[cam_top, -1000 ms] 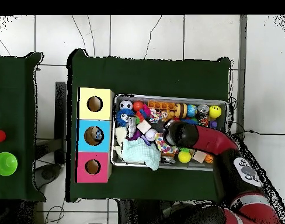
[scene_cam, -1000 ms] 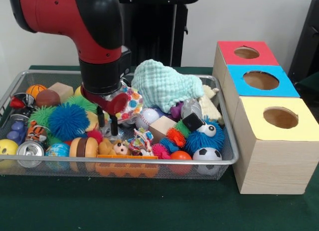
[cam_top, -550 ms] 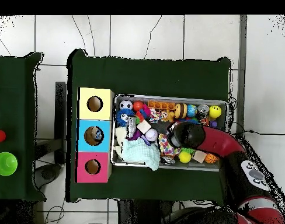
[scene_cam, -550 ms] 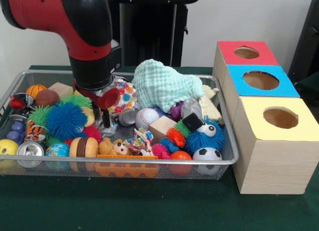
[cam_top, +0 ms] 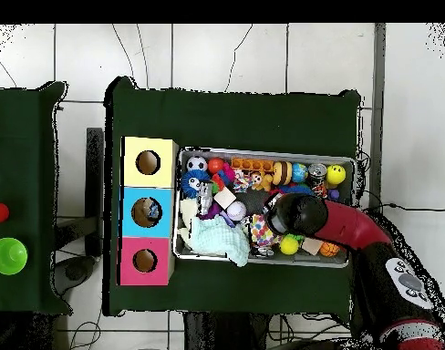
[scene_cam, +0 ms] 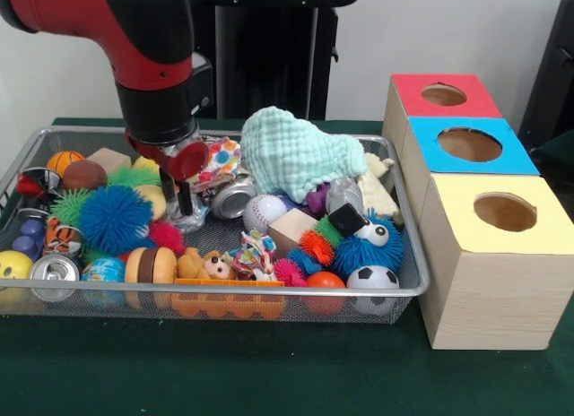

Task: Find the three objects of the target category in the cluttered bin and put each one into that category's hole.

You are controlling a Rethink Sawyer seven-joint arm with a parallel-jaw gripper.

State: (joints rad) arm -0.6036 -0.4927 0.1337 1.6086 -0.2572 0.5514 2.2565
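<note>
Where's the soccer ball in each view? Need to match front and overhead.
Front view: soccer ball in the bin's near right corner, by the yellow box.
Overhead view: soccer ball in the bin's top left corner, beside the yellow box.
Shared landmark: the yellow box, next to the ball's corner in both.

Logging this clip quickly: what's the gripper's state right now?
Gripper: down among the bin's toys beside a silver can; partly open; holding something or not cannot be told.
</note>
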